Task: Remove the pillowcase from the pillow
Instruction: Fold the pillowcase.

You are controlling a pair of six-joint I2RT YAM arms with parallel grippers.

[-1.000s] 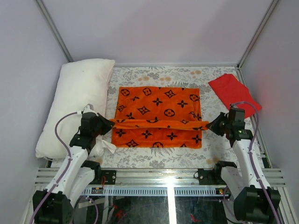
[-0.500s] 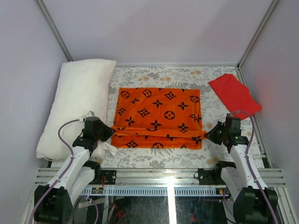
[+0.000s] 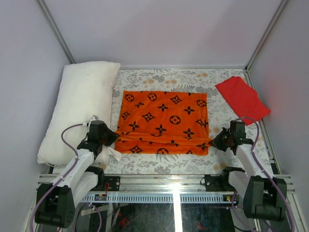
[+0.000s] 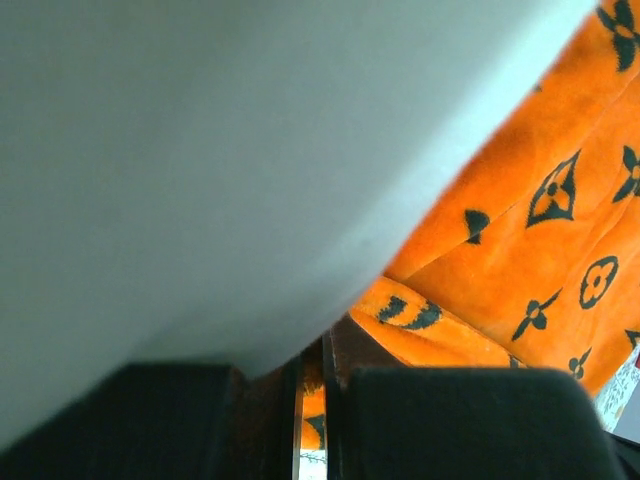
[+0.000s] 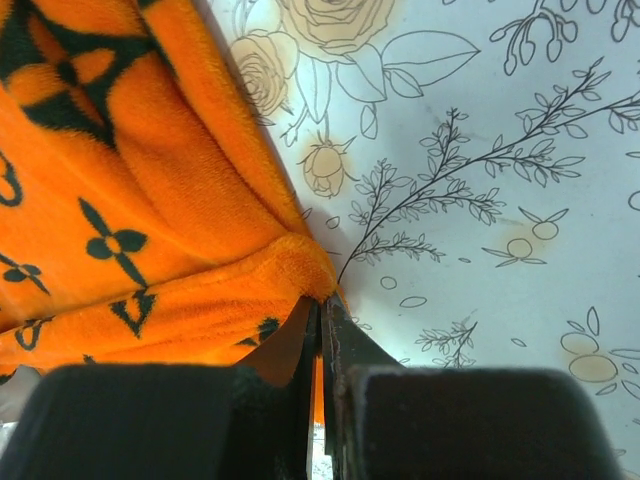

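The floral table covering is spread across the whole work surface. A bare strip of it is seen at 12 o'clock between the pillowcase's far edge and the back wall, and a narrower strip at 6 o'clock before the metal rail.

The pillow is laid along the 9 o'clock side, pressed against the left wall, fully outside the cover. Its long right edge lies just beside the pillowcase's left edge.

The pillowcase is laid flat at the centre. Its near edge is doubled over into a taut fold stretched between the two grippers.

A red cloth is placed at 2 o'clock, apart from the pillowcase, with bare covering between them.

The left gripper is set at the pillowcase's 8 o'clock corner. In the left wrist view the pillow fills the upper left, and the left gripper's jaws are closed on a sliver of orange fabric.

The right gripper is set at the 4 o'clock corner. Its jaws are clamped on the pillowcase's corner, with open floral covering to its right.

A small crumpled white scrap, possibly cloth, lies at 7 o'clock.
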